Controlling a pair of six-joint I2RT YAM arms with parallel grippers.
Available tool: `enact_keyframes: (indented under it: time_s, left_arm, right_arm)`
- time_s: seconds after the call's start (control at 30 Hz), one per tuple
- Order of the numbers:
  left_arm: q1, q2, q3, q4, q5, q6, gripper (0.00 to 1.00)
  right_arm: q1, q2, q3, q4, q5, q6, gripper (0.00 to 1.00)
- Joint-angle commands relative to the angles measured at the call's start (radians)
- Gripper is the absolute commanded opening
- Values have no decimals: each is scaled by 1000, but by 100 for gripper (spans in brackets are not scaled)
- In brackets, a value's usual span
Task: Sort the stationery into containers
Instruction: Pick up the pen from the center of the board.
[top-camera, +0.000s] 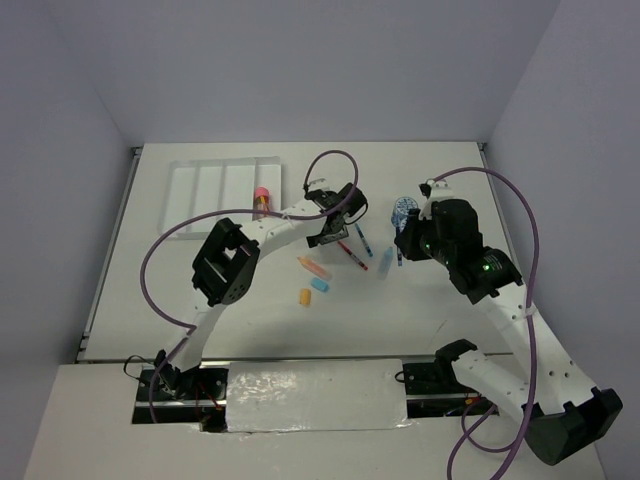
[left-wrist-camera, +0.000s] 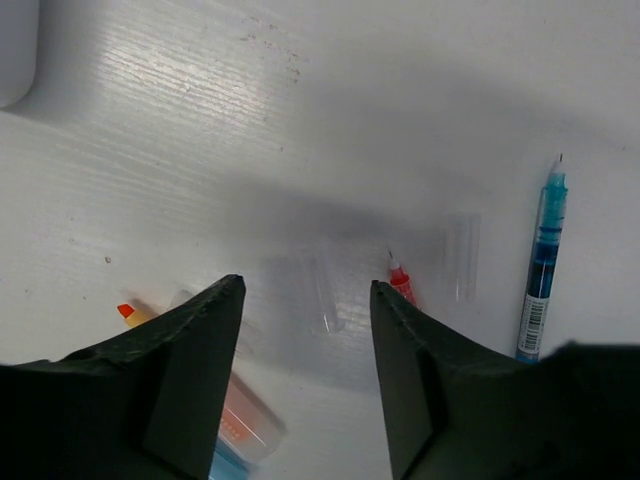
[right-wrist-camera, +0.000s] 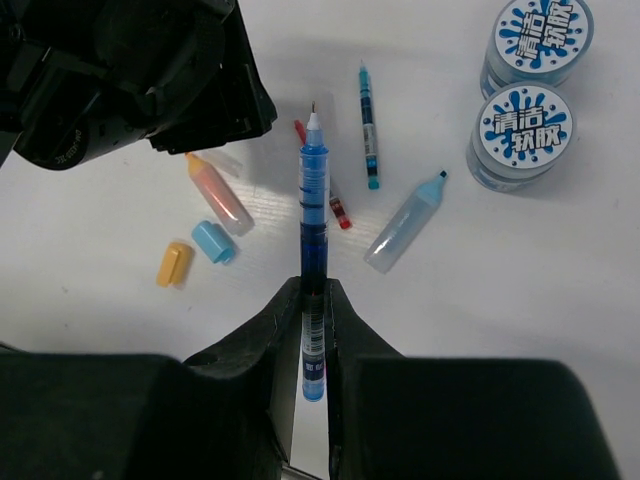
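Clamping the blue pen (right-wrist-camera: 314, 200) near its barcoded rear end, the right end effector (right-wrist-camera: 313, 300) had both fingers pressed against the barrel, and the pen's tip pointed away from the wrist. Beyond it on the surface (top-camera: 200, 320) lay a red pen (right-wrist-camera: 341, 213), a second blue pen (right-wrist-camera: 368, 125), a pale blue tube (right-wrist-camera: 405, 225) and two blue-lidded tubs (right-wrist-camera: 520, 125). An orange marker cap and a light-blue marker cap lay just beside each other. The right arm reached forward with its wrist bent down. The left arm stretched out low, its end effector (left-wrist-camera: 305, 290) spread apart and empty above the red pen's tip. The white tray (top-camera: 225, 190) sat well apart, at the far left.
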Motion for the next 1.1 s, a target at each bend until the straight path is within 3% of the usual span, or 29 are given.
enact_keyframes:
  time_s: [0.0,0.23,0.53,0.73,0.87,1.07]
  left_arm:
    - [10,33,11,13,4,-29,64]
    - [10,38,-1,29,10,-46,64]
    - [10,61,5,5,15,-72,55]
    - [4,80,0,1,36,-77,54]
    - [-1,81,-6,-1,44,-86,47]
    - [-8,87,-11,-1,53,-91,46]
  right_arm:
    - [-4,-16,1,32,-24,-7,0]
    - [-6,-16,-4,40,-38,-10,0]
    - [-4,-10,-7,46,-61,-16,0]
    - [0,-12,-7,46,-59,-19,0]
    - [2,-10,-7,44,-59,-19,0]
    - [2,-15,-11,49,-64,-19,0]
